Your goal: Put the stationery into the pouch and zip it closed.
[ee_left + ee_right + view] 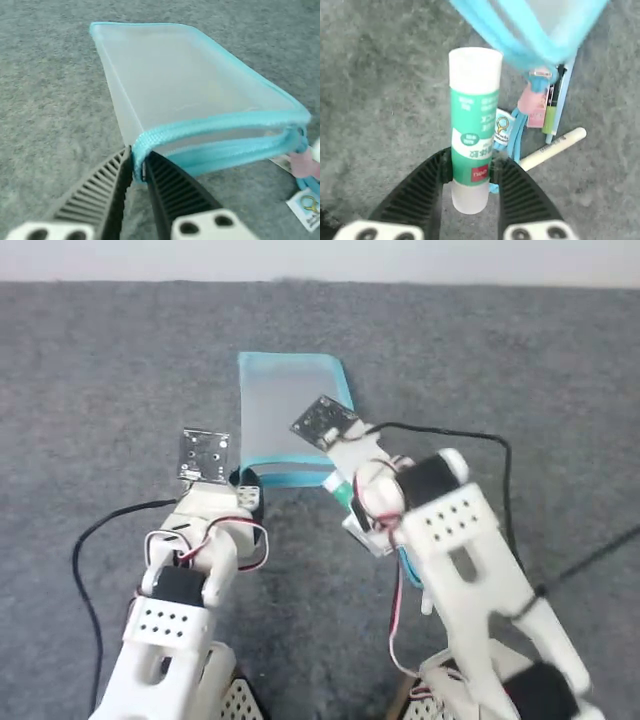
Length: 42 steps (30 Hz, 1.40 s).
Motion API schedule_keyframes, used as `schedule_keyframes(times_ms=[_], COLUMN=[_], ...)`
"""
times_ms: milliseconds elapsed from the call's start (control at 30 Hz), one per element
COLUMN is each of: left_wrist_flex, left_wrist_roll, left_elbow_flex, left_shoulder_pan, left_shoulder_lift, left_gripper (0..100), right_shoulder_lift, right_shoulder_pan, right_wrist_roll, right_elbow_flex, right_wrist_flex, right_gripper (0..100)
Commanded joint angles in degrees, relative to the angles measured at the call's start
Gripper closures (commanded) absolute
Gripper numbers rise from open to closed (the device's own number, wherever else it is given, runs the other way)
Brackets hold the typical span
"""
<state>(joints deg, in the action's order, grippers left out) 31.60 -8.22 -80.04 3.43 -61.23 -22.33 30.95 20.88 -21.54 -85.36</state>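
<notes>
Right gripper (471, 164) clamped the glue stick (472, 120) mid-body, with its long axis aimed at the pouch (185, 85) mouth, stopping just short. Left gripper (137, 156) pinched the pouch's zipper corner. Pens (555, 145) and a tag (503, 130) lay beside the mouth.

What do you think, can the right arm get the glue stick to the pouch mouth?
Probably yes. The right hand holds the glue stick aimed at the pouch, whose mouth gapes while the left hand pinches its corner. Nothing lies between; the gap looks narrow.
</notes>
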Motion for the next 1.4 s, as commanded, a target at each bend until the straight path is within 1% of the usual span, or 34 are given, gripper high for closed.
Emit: schedule_keyframes(times_ms=[0, 200, 300, 400, 600, 667, 700, 833, 900, 1100, 1233, 1300, 1367], left_wrist_flex=[-0.7, -0.7, -0.7, -0.7, -0.7, -0.7, -0.7, -0.7, -0.7, -0.7, -0.7, -0.7, -0.7], left_wrist_roll=[-0.62, -0.53, 0.09, 2.99, 3.43, 3.43, 3.43, 3.34, 3.34, 3.43, 3.43, 3.16, 3.08], left_elbow_flex=[0.48, 0.57, 0.57, 0.57, 0.48, 0.4, 0.31, 0.31, 0.31, 0.22, 0.22, 0.22, 0.31], left_shoulder_pan=[3.16, 3.16, 3.25, 3.34, 3.34, 3.34, 3.34, 3.25, 3.25, 2.9, 2.81, 2.64, 0.62], left_shoulder_lift=[-1.23, -1.23, -1.23, -1.23, -1.23, -1.23, -1.23, -1.14, -1.14, -1.23, -1.23, -1.23, -1.23], left_gripper=[99, 99, 99, 99, 99, 99, 99, 99, 99, 99, 99, 99, 99], right_shoulder_lift=[7.43, 19.38, 24.57, 30.02, 40.92, 43.82, 44.97, 45.93, 45.76, 45.58, 41.27, 37.76, 33.36], right_shoulder_pan=[0.66, 0.75, 0.4, 0.31, 0.22, 0.57, 0.75, 2.42, 3.21, 3.56, 3.47, 3.47, 3.38], right_wrist_roll=[-1.41, -2.11, -5.54, -7.82, -12.92, -14.77, -15.47, -16.35, -16.35, -15.12, -15.03, -14.68, -12.4], right_elbow_flex=[8.18, 18.2, 24.18, 32.0, 51.08, 56.7, 58.29, 59.96, 60.13, 62.68, 62.68, 61.63, 58.55], right_wrist_flex=[-0.04, -3.38, -4.97, -8.04, -15.96, -17.27, -17.36, -17.36, -17.36, -17.45, -17.54, -17.54, -17.54], right_gripper=[99.2, 99.2, 99.2, 99.2, 99.0, 98.6, 96.9, 81.2, 75.8, 75.3, 75.6, 78.5, 82.0])
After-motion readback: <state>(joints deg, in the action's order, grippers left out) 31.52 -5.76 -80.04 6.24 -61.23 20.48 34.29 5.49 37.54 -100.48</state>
